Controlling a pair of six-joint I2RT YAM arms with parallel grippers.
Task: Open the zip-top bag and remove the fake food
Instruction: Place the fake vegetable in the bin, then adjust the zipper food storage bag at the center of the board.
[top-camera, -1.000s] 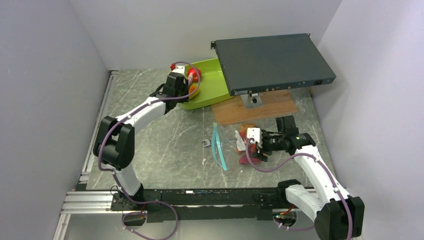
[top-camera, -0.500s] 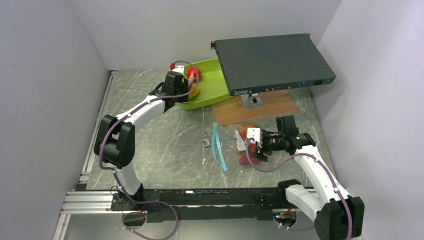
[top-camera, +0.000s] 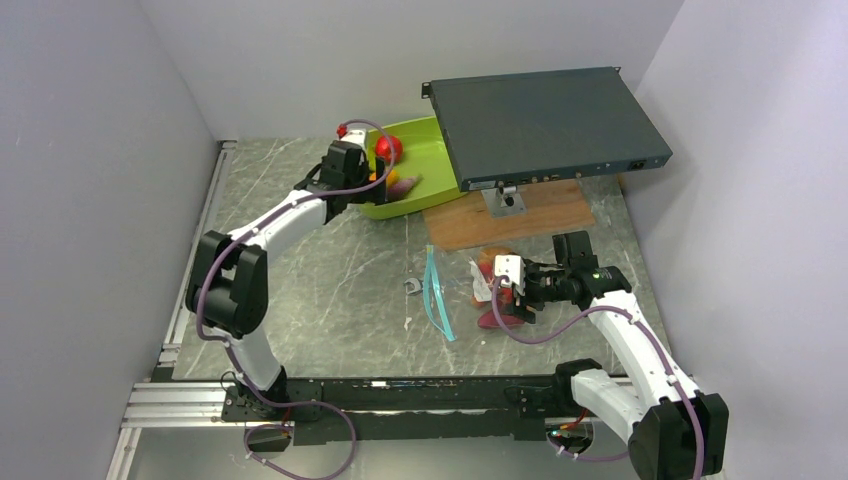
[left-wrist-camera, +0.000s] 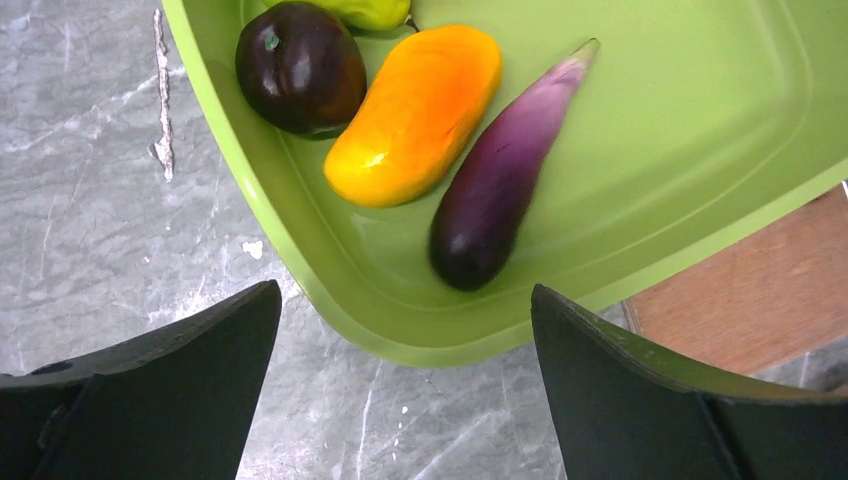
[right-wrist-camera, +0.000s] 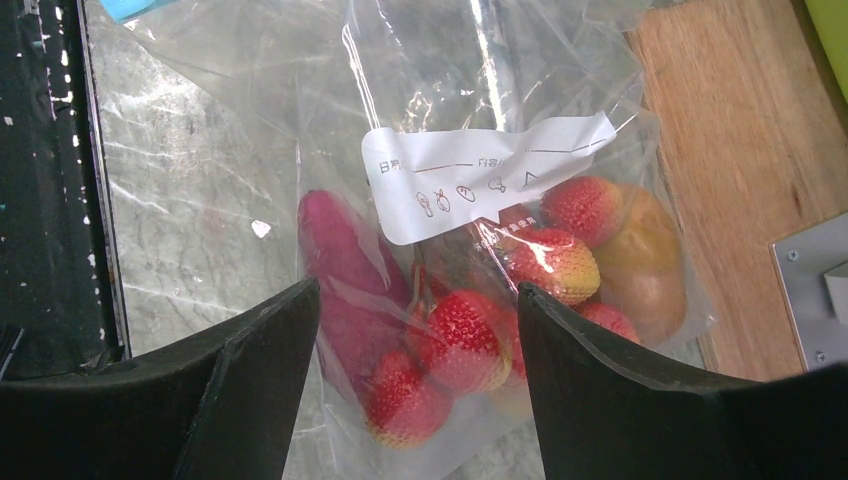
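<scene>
My left gripper (left-wrist-camera: 405, 290) hangs open and empty over the near rim of the lime-green tray (left-wrist-camera: 300, 260). Fake food lies in the tray: a purple eggplant (left-wrist-camera: 495, 190), an orange-yellow mango (left-wrist-camera: 415, 115), a dark plum (left-wrist-camera: 300, 65) and a green pear (left-wrist-camera: 375, 10). A red apple (top-camera: 388, 147) shows in the top view. The clear zip-top bag (right-wrist-camera: 470, 110) lies on the table, its blue zip strip (top-camera: 436, 295) pointing left. My right gripper (right-wrist-camera: 418, 285) is shut on the bag's closed end, strawberries (right-wrist-camera: 460, 340), a pink piece (right-wrist-camera: 345, 255) and an orange fruit (right-wrist-camera: 645, 255) bulging between its fingers.
A black rack unit (top-camera: 545, 120) stands on a metal foot over a wooden board (top-camera: 520, 215), right of the tray. A small metal wrench (top-camera: 411, 287) lies left of the bag's mouth. Grey walls close in the marble table on three sides.
The left gripper has opened. The eggplant it held now lies in the tray. The right arm and the bag have not moved.
</scene>
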